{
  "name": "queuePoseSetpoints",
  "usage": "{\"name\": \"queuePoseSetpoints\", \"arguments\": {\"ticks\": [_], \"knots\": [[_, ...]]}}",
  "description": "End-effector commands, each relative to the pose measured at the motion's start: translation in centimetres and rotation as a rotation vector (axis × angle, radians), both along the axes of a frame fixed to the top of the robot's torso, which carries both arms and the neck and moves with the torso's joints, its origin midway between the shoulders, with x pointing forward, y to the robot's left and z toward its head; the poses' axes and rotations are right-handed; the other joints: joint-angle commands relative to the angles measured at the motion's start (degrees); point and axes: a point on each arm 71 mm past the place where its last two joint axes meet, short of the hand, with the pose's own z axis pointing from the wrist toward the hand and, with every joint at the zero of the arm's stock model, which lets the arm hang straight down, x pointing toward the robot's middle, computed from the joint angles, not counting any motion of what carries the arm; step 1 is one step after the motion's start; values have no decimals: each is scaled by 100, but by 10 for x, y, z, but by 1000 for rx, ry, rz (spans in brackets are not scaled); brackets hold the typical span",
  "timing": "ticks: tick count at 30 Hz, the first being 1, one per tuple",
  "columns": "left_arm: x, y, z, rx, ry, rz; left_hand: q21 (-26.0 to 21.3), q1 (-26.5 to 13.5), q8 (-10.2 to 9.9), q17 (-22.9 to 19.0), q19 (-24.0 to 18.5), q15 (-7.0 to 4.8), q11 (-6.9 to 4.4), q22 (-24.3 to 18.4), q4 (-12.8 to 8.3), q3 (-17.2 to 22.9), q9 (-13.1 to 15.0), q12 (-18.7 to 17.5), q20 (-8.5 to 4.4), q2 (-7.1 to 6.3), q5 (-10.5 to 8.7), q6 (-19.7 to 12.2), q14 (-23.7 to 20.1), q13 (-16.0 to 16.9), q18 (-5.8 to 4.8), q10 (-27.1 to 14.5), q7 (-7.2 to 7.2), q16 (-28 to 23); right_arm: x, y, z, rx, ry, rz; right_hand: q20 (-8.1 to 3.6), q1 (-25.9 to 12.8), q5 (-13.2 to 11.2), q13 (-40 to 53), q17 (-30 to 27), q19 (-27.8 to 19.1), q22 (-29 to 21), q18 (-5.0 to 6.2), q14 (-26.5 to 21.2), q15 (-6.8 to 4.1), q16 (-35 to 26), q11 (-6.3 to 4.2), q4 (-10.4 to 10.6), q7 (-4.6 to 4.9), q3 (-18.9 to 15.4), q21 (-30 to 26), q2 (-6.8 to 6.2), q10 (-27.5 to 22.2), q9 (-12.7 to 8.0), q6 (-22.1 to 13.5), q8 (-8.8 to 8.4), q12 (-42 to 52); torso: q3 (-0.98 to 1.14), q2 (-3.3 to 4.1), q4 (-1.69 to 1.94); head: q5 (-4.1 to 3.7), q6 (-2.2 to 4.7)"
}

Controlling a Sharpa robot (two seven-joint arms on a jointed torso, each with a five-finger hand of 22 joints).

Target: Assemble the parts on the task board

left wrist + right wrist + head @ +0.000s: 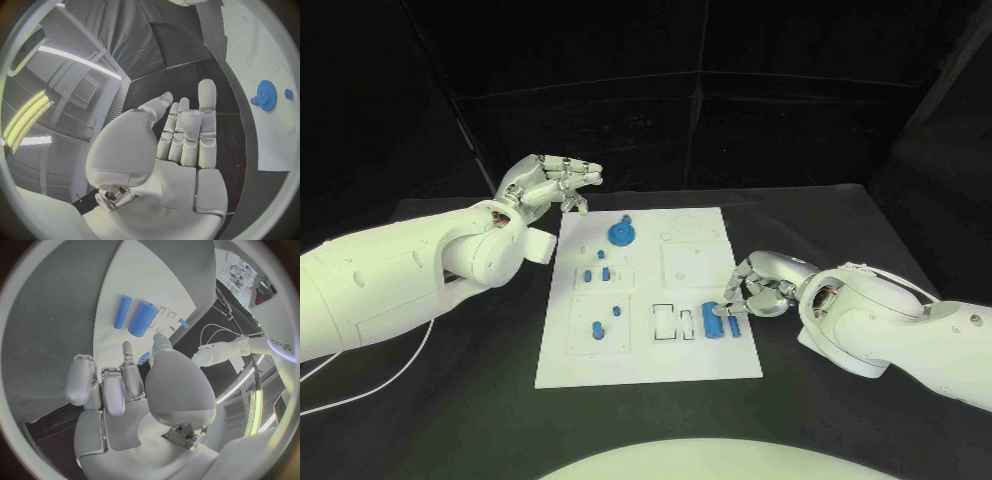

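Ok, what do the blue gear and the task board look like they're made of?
Blue gear: probably moulded or printed plastic, with a uniform matte blue colour and no metallic glint. Task board: looks like rigid white plastic or painted sheet, flat, smooth and matte, with shallow cut recesses. I can't confirm either from the pictures alone.

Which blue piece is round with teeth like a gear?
The blue gear near the far end of the task board, close to the left hand. The other blue pieces are plain pegs and cylinders.
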Motion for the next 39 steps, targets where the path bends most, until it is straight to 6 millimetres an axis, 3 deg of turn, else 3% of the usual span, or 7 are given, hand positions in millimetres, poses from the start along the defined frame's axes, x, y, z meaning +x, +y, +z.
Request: {"name": "queuePoseSetpoints", "arguments": {"ticks": [1, 5, 13, 19, 39], "knots": [[0, -1, 2, -10, -13, -3, -36, -6, 17, 6, 47, 18, 3, -8, 11, -19, 0, 34, -10, 49, 5, -23, 12, 10, 79, -35, -1, -7, -1, 7, -5, -47, 18, 23, -5, 2, 0, 19, 614, 30, 6, -118, 431, -1, 42, 10, 24, -16, -3, 40, 18, 46, 15, -17, 49, 40, -1, 3, -9, 13, -15], [0, -1, 2, -10, -12, -5, -36, -6, 17, 6, 47, 18, 3, -8, 11, -19, 0, 34, -10, 49, 5, -23, 12, 10, 79, -35, -1, -7, -2, 13, -9, -62, 31, 39, -5, -1, -22, 23, 623, 27, 6, -117, 432, -4, 45, 5, 24, -22, -15, 41, 30, 46, 35, -5, 79, 40, 4, 7, 7, 18, -28], [0, -1, 1, -10, -9, -5, -36, -6, 17, 6, 47, 18, 3, -8, 11, -19, 0, 34, -10, 49, 5, -23, 12, 10, 79, -35, -1, -7, -4, 21, -15, -80, 52, 50, -11, 6, -42, 47, 654, 29, 25, -119, 436, -15, 57, -12, 20, -44, -27, 51, 76, 56, 84, 40, 147, 49, -6, 7, -7, 47, -62], [0, -1, 1, -9, -7, -6, -36, -6, 17, 6, 47, 18, 3, -8, 11, -19, 0, 34, -10, 49, 5, -23, 12, 10, 79, -35, -1, -7, -3, 24, -19, -95, 61, 56, -15, 9, -34, 33, 644, 31, 34, -120, 433, -23, 53, -23, 20, -57, -31, 57, 116, 45, 113, 67, 178, 34, -2, 3, -2, 70, -81], [0, 0, 1, -9, -4, -8, -38, -1, 24, 2, 50, 16, 4, -9, 14, -23, 0, 47, -11, 54, 5, -25, 12, 11, 79, -41, 0, -6, -5, 42, -30, -128, 43, 72, -23, 129, 12, 22, 672, 31, 54, -123, 435, -33, 61, -32, -20, -65, -38, 65, 152, 31, 158, 59, 199, 9, -3, 2, -4, 93, -84]]}}
